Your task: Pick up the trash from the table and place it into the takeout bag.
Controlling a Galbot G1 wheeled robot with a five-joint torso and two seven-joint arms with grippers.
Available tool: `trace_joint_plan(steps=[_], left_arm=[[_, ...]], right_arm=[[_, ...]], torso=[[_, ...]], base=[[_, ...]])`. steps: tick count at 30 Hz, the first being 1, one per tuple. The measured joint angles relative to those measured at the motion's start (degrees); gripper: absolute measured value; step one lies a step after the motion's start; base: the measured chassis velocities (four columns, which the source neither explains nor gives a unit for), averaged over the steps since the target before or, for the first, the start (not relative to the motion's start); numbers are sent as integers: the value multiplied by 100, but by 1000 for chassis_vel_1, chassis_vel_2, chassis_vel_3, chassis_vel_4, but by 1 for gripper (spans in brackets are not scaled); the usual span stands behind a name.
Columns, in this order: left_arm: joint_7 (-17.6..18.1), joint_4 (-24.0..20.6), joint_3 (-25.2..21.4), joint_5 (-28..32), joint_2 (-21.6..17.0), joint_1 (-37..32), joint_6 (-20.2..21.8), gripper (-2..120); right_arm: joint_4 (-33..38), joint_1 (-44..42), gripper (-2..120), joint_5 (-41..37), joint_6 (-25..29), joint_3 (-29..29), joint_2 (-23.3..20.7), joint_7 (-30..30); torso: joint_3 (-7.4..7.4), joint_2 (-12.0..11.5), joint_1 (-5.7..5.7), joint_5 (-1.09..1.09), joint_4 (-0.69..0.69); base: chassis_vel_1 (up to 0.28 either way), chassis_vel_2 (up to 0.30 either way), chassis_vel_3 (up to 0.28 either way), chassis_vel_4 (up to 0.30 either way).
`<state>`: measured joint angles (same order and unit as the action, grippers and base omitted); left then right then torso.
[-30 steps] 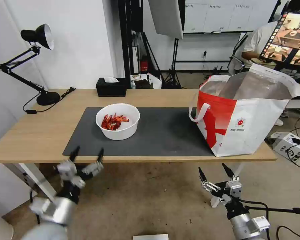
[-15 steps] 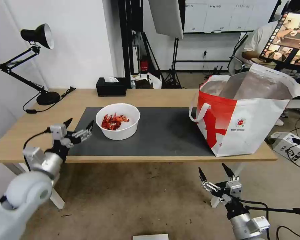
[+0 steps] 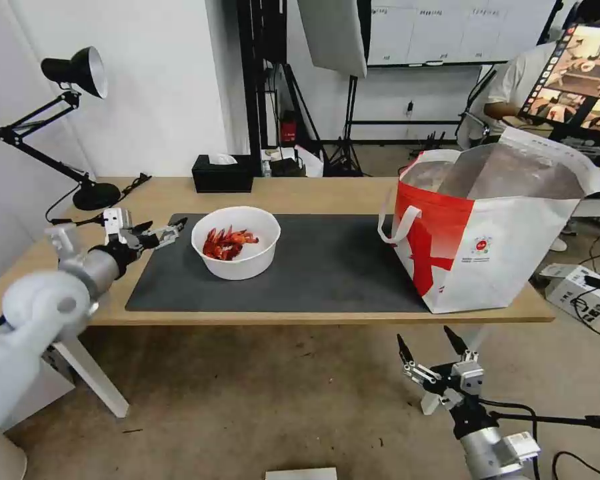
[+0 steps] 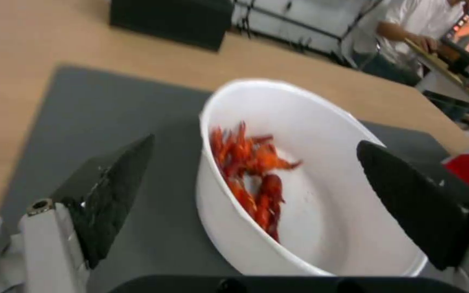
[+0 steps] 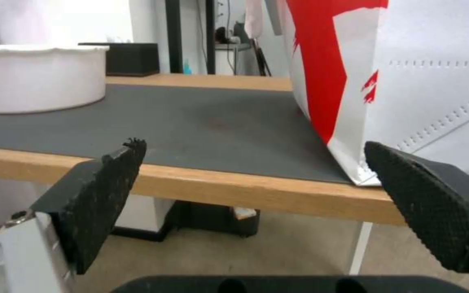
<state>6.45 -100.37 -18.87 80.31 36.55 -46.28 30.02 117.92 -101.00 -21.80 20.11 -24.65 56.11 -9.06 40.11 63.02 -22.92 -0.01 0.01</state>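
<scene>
**Left gripper spread beside the bowl of shells**

The white bowl stands upright on the dark grey mat, toward the mat's left end, with a heap of red crayfish shells in it. In the left wrist view the bowl lies between the two black fingers, which are spread wide and touch nothing; the shells sit against the near wall inside.

The left gripper hovers over the mat's left edge, just beside the bowl's left side, its fingers apart and pointing at the bowl. The left arm reaches in from the table's left front corner.

The mat lies on the light-wood table. At the table's right end stands the takeout bag, white and red, its mouth open and the silver lining showing, a white loop handle hanging on its left face. It stands partly on the mat's right end, well apart from the bowl.

The right gripper is held level in front of the table's front edge, before the bag, with its fingers open and empty. In the right wrist view the bag and the table edge lie ahead of its spread pads.

A black tissue box and a black desk lamp stand along the table's far side.
</scene>
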Motion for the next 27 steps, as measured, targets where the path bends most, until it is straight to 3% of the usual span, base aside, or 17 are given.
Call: trace_joint_plan(steps=[5, 11, 27], left_arm=[[31, 702, 567, 224, 258, 797, 483, 100], [73, 1152, 1098, 86, 485, 1362, 581, 100], [663, 1586, 1832, -313, 786, 2111, 1002, 100]], right_arm=[[0, 0, 100, 0, 0, 0, 0, 0], [0, 0, 100, 0, 0, 0, 0, 0], [0, 0, 100, 0, 0, 0, 0, 0]], torso=[[0, 0, 0, 2, -2], [0, 0, 0, 1, -2], [0, 1, 0, 1, -1]], base=[[0, 0, 0, 0], [0, 0, 0, 0], [0, 0, 0, 0]])
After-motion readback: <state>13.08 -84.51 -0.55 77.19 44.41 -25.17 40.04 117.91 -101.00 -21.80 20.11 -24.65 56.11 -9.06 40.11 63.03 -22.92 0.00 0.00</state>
